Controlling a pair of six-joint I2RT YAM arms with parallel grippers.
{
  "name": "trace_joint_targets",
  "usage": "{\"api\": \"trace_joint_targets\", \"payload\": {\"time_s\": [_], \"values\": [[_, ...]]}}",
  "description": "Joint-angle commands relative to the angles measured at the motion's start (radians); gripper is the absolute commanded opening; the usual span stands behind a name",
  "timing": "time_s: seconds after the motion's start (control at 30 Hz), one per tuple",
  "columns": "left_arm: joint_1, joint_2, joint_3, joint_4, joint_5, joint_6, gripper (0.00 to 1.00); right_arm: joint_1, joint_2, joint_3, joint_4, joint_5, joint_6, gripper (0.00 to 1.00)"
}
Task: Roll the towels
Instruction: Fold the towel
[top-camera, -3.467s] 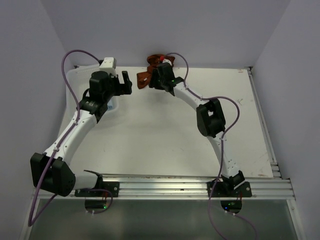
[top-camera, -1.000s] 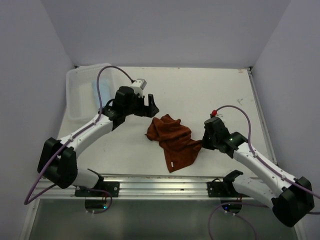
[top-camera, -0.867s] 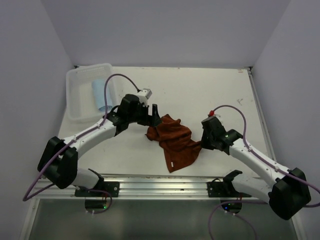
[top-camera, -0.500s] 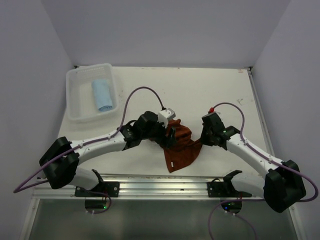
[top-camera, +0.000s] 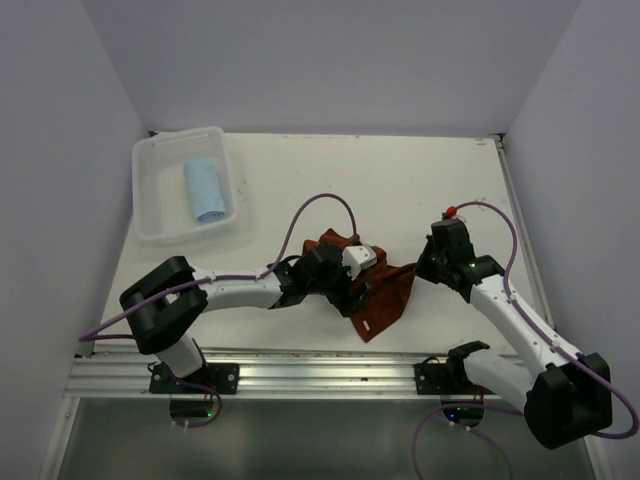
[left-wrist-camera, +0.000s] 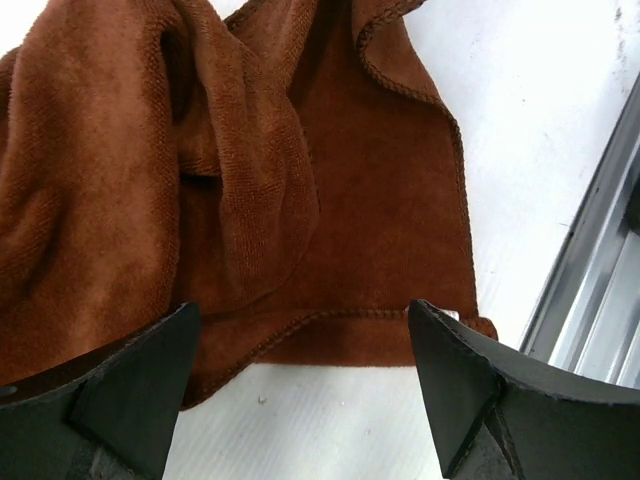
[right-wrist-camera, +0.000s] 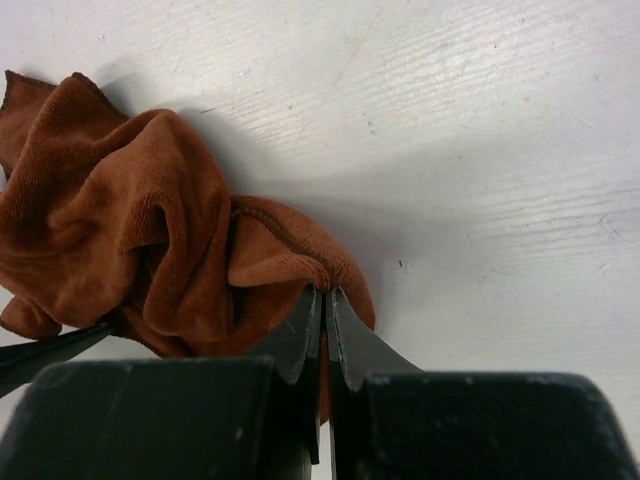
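Note:
The rust towel (top-camera: 385, 292) lies crumpled near the table's front edge, one flat part spread toward the rail. My left gripper (top-camera: 353, 288) hovers open over its left part. In the left wrist view the towel (left-wrist-camera: 330, 180) has a hemmed edge running between the wide-apart fingertips (left-wrist-camera: 170, 350), and nothing is gripped. My right gripper (top-camera: 422, 270) is shut on the towel's right corner. The right wrist view shows a pinched fold of the towel (right-wrist-camera: 150, 230) between the closed jaws of that gripper (right-wrist-camera: 325, 292). The light blue towel (top-camera: 205, 190) lies rolled in the basket.
The white mesh basket (top-camera: 150, 160) stands at the back left corner. An aluminium rail (top-camera: 330, 365) runs along the near edge, just in front of the rust towel. Walls close in the table on the left, back and right.
My left arm has swung from beside the basket to right above the rust towel. The right gripper has dragged its corner to the right, shifting and bunching the cloth.

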Motion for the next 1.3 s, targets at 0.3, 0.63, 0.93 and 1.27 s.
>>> {"api": "trace_joint_targets", "payload": {"time_s": [0.3, 0.63, 0.93, 1.27], "values": [[-0.027, 0.146, 0.106, 0.178, -0.104, 0.014, 0.8, -0.043, -0.009, -0.01, 0.029, -0.089, -0.046, 0.0], [-0.029, 0.248, 0.154, 0.146, -0.187, 0.026, 0.35, -0.087, -0.003, -0.023, 0.069, -0.163, -0.048, 0.0], [-0.029, 0.059, 0.158, 0.014, -0.384, 0.032, 0.02, -0.112, -0.006, 0.016, 0.057, -0.163, -0.066, 0.0], [0.054, -0.334, 0.276, -0.393, -0.587, -0.09, 0.02, -0.169, 0.15, 0.357, -0.055, -0.062, -0.161, 0.0]]}}
